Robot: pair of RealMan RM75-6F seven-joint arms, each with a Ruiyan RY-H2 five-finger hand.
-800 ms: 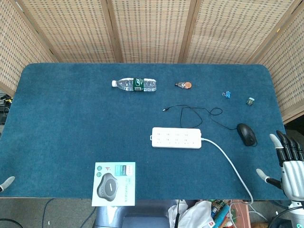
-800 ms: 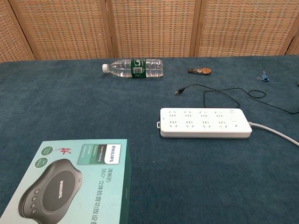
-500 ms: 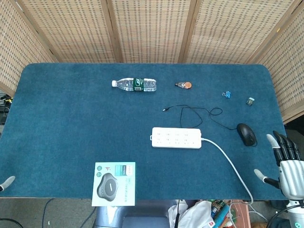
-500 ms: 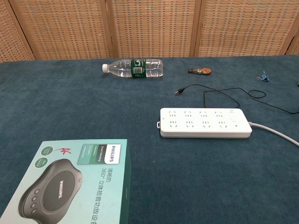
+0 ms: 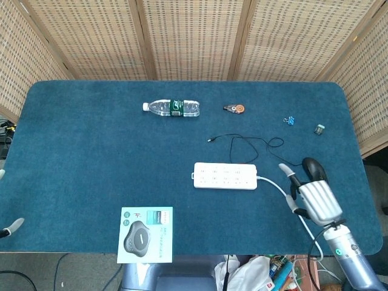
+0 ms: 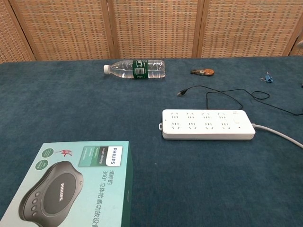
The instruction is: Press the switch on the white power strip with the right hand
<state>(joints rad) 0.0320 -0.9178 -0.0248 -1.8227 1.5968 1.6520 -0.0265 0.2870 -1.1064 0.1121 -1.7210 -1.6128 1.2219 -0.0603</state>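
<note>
The white power strip (image 5: pixel 224 176) lies flat at the middle of the blue table, its switch (image 6: pixel 237 121) at the right end where the white cord (image 5: pixel 271 183) leaves it. My right hand (image 5: pixel 314 199) hovers over the table to the right of the strip, above the cord and just in front of the black mouse (image 5: pixel 311 164). Its fingers are apart, point up and left, and hold nothing. A clear gap separates it from the strip. The chest view shows only a bit of it at the right edge. Of my left hand, only two fingertips show at the table's left edge.
A water bottle (image 5: pixel 172 108) lies at the back, with a small orange-and-black item (image 5: pixel 235 108) to its right. A thin black cable (image 5: pixel 245 143) loops behind the strip. A blue clip (image 5: pixel 290 120) and a small grey object (image 5: pixel 319 128) sit at the far right. A Philips box (image 5: pixel 145 234) rests at the front edge.
My right hand has swung in from beyond the table's right edge to above the cord beside the mouse, closer to the strip. The strip and other objects have not moved.
</note>
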